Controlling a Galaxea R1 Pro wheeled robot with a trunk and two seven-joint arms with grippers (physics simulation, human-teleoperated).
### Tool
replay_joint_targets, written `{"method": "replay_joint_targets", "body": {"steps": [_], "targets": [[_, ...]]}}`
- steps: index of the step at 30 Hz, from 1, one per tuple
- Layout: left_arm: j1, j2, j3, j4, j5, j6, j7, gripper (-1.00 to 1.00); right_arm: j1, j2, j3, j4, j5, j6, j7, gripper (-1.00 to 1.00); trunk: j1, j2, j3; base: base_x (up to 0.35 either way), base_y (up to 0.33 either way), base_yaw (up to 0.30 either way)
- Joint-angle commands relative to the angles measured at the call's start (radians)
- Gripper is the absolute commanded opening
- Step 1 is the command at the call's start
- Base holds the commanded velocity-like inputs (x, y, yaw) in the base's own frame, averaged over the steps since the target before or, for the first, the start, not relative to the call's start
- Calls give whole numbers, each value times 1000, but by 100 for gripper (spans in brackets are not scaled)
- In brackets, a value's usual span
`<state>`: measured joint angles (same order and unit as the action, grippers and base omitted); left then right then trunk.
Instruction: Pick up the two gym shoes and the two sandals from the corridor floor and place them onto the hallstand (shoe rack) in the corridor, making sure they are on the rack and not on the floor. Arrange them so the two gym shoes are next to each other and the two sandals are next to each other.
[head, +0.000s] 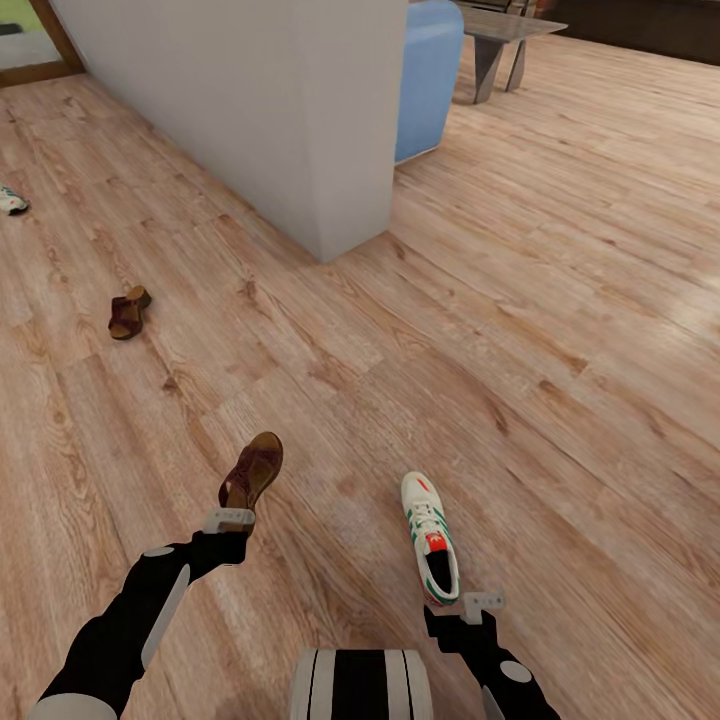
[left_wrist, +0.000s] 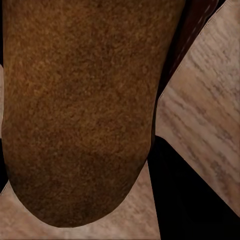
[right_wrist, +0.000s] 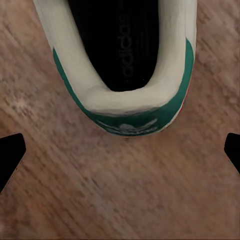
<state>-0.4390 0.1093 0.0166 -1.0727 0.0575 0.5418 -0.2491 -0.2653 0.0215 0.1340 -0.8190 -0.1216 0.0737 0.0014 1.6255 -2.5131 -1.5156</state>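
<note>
A brown sandal is tilted up off the corridor floor, its heel end in my left gripper, which is shut on it. In the left wrist view the sandal's sole sits very close, with one dark finger beside it. A white gym shoe with green stripes lies on the floor, toe pointing away. My right gripper is open just behind its heel, with the fingertips wide apart. The second sandal lies far left. The other gym shoe is at the left edge. The hallstand is out of view.
A white wall partition juts into the floor ahead. Behind it stand a blue armchair and a grey table. Open wood floor spreads to the right. My base sits between the arms.
</note>
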Motion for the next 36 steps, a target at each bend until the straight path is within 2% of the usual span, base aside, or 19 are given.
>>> {"method": "replay_joint_targets", "body": {"steps": [1,6,28,36], "targets": [[0,0,2,-1,4,7,-6,-100,0,0,1,-2,-10,5,0,100,0,0,-1,219,0,0],[0,0,2,-1,5,6,-7,-100,0,0,1,-2,-10,5,0,100,0,0,-1,163,0,0],[0,0,2,-5,4,6,-7,-100,0,0,1,-2,-10,5,0,100,0,0,-1,28,4,0],[0,0,2,-6,5,7,-7,-100,0,0,1,-2,-10,5,0,100,2,-1,-28,0,0,0]]}}
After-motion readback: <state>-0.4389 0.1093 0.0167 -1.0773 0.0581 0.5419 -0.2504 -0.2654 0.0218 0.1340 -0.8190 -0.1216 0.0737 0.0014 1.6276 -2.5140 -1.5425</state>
